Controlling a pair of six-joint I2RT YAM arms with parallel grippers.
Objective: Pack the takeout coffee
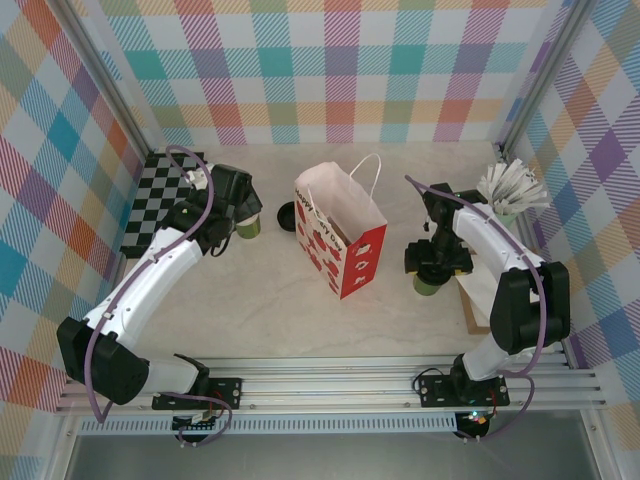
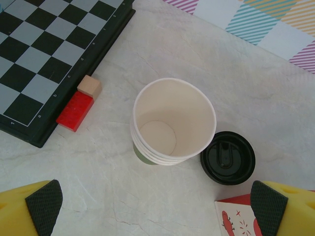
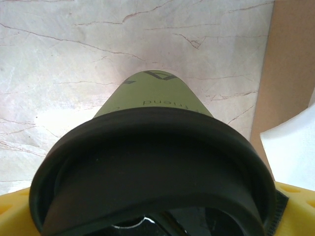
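The takeout coffee [image 1: 430,284], a green-banded paper cup with a black lid [image 3: 147,162], stands on the table right of the bag. My right gripper [image 1: 432,262] is lowered over it, open, and its yellow fingers [image 3: 12,211] flank the lid on both sides. The red-and-white paper bag [image 1: 340,235] stands open at the table's centre. Left of the bag, my left gripper [image 2: 156,209] hangs open and holds nothing. It is above a lidless stack of cups [image 2: 172,123] and a loose black lid [image 2: 227,158].
A chessboard [image 2: 44,64] lies at the far left with a red and tan block [image 2: 78,105] at its edge. A mint cup of white sticks [image 1: 510,190] stands at the far right. A brown board [image 3: 290,73] and white paper [image 3: 290,147] lie just right of the coffee.
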